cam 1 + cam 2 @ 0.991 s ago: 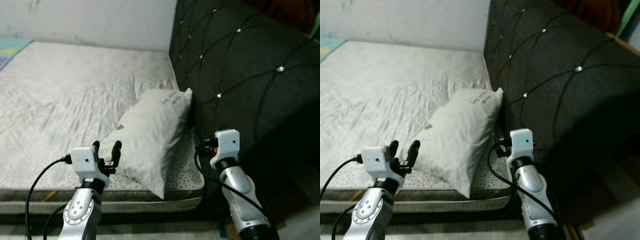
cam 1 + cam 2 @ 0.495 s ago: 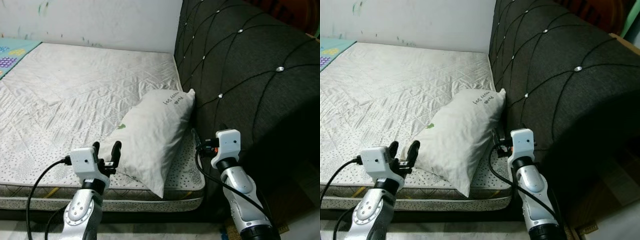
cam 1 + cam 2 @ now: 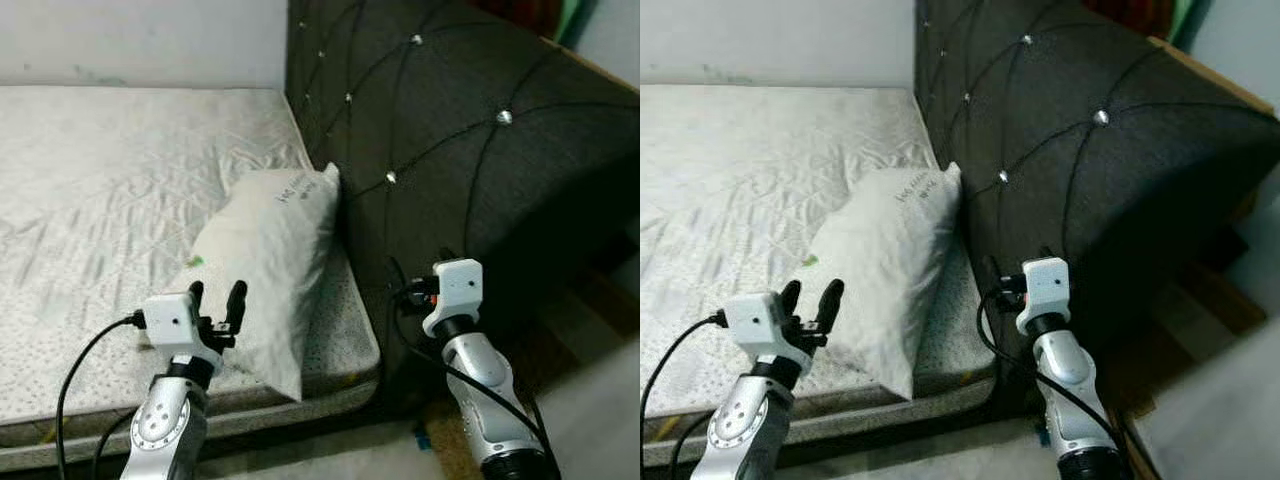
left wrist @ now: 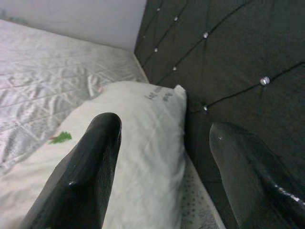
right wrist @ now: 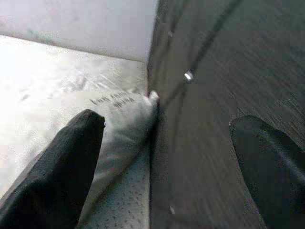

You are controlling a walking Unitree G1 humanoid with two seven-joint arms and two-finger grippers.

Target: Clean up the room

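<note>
A white pillow (image 3: 262, 255) with a small green mark lies on the pale quilted mattress (image 3: 100, 180), its far end propped against the dark tufted headboard (image 3: 450, 130). My left gripper (image 3: 216, 292) hovers open just in front of the pillow's near edge, nothing between its fingers; the left wrist view looks along the pillow (image 4: 138, 138) toward the headboard. My right gripper (image 5: 167, 157) is open and empty too, held low in front of the headboard, beside the mattress corner.
The mattress's front edge and corner (image 3: 355, 375) lie right below my arms. The headboard runs along my right as a tall padded wall. Bare floor (image 3: 600, 400) shows at lower right, with a small blue scrap (image 3: 421, 438) near the bed's corner.
The whole picture has shifted left, so the camera has turned right. Both arms keep the same pose and the pillow lies as before.
</note>
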